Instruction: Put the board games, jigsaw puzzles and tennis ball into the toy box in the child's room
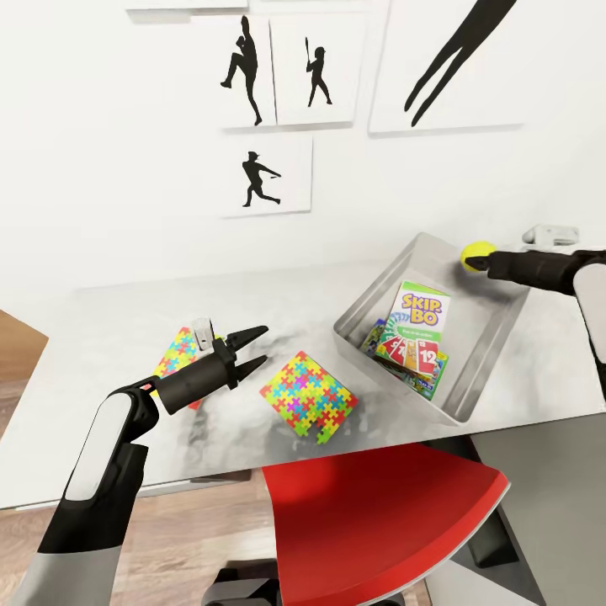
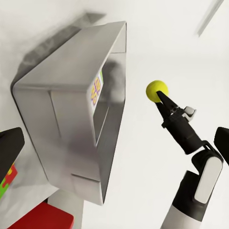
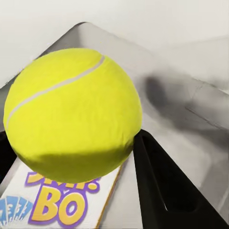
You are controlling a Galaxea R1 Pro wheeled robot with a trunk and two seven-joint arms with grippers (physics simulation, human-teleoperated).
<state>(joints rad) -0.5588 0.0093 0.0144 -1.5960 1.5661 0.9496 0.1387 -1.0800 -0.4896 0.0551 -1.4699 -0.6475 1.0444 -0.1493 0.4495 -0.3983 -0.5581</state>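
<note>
The toy box [image 1: 484, 353] stands on the right of the table [image 1: 109, 337]. Inside it the Skip-Bo board game [image 1: 418, 316] lies on top of other game boxes [image 1: 417, 364]. My right gripper [image 1: 476, 257] is shut on the tennis ball [image 1: 480, 249] just above the box's far rim. In the right wrist view the ball [image 3: 74, 114] hangs over the Skip-Bo box [image 3: 62, 205]. One jigsaw puzzle [image 1: 308, 396] lies near the table's front edge. My left gripper [image 1: 252, 347] hovers open just left of it, partly covering the second puzzle [image 1: 175, 353].
A red chair [image 1: 387, 522] stands against the table's front edge, below the toy box. Baseball-player prints [image 1: 252, 71] hang on the white wall behind. The small grey piece at the far right is part of my right wrist. Wood floor [image 1: 17, 353] shows left of the table.
</note>
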